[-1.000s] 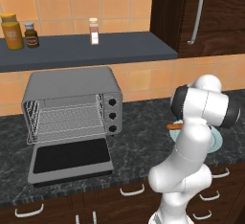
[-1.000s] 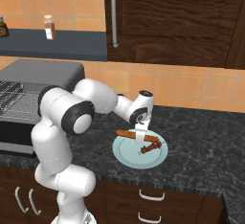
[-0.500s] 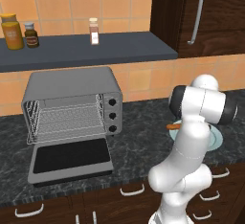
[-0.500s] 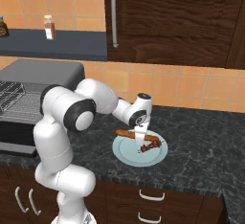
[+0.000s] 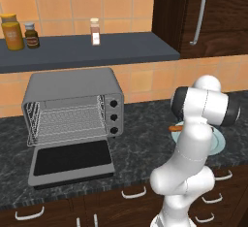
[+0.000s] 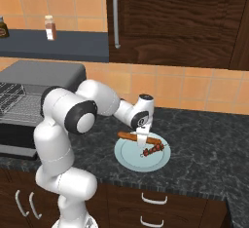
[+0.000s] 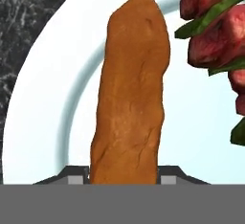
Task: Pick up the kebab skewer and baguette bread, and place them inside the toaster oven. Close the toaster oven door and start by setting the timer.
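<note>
A: The fingers (image 7: 76, 174) stood on either side of the long smooth orange-brown baguette bread (image 7: 130, 94), their grey tips pressed against its flanks, so the two-finger gripper (image 6: 141, 143) was clenched on the loaf.

B: Where did the loaf lie?

A: It rested flat on the round pale blue plate (image 6: 131, 158) on the dark speckled stone counter (image 6: 204, 144). The kebab skewer with lumpy reddish-brown meat chunks (image 6: 153, 149) lay just beside it on the same plate.

B: And the oven?

A: The boxy grey metal toaster oven (image 5: 72, 105) sat well to the left, its dark-glass toaster oven door (image 5: 71, 161) dropped flat and open.
</note>
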Available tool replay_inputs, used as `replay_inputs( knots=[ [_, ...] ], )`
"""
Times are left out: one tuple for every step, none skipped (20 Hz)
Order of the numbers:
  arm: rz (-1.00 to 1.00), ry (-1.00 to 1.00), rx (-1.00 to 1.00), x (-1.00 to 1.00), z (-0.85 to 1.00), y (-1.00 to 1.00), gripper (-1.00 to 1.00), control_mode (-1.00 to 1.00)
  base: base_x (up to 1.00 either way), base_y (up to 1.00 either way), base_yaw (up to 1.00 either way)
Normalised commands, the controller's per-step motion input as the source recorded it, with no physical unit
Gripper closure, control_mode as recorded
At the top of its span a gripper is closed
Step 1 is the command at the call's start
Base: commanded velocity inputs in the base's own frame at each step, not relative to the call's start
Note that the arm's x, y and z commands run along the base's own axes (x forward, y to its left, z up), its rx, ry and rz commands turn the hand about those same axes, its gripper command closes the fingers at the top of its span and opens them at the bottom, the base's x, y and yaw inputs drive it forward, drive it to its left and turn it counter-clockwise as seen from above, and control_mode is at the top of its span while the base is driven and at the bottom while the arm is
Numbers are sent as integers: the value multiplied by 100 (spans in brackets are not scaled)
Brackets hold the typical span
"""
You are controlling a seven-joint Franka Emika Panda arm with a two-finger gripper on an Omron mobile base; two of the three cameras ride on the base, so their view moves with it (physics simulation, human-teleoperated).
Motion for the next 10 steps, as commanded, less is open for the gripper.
replay_inputs(
  knots=[
    [0,0,0,-14,39,0,100,-100,0,0,0],
    [-1,0,0,-5,64,0,100,-100,0,0,0],
    [-3,0,0,-7,69,0,100,-100,0,0,0],
    [-2,0,0,-21,84,0,100,-100,0,0,0],
    [-3,0,0,-15,88,0,100,-100,0,0,0],
    [-4,-4,0,-24,55,6,100,-100,0,0,0],
    [-1,0,0,-14,73,4,100,-100,0,0,0],
    [0,0,0,-21,69,6,100,-100,0,0,0],
    [0,-3,0,-45,59,9,100,-100,0,0,0],
    [-8,-2,0,-55,54,24,100,-100,0,0,0]
  ],
)
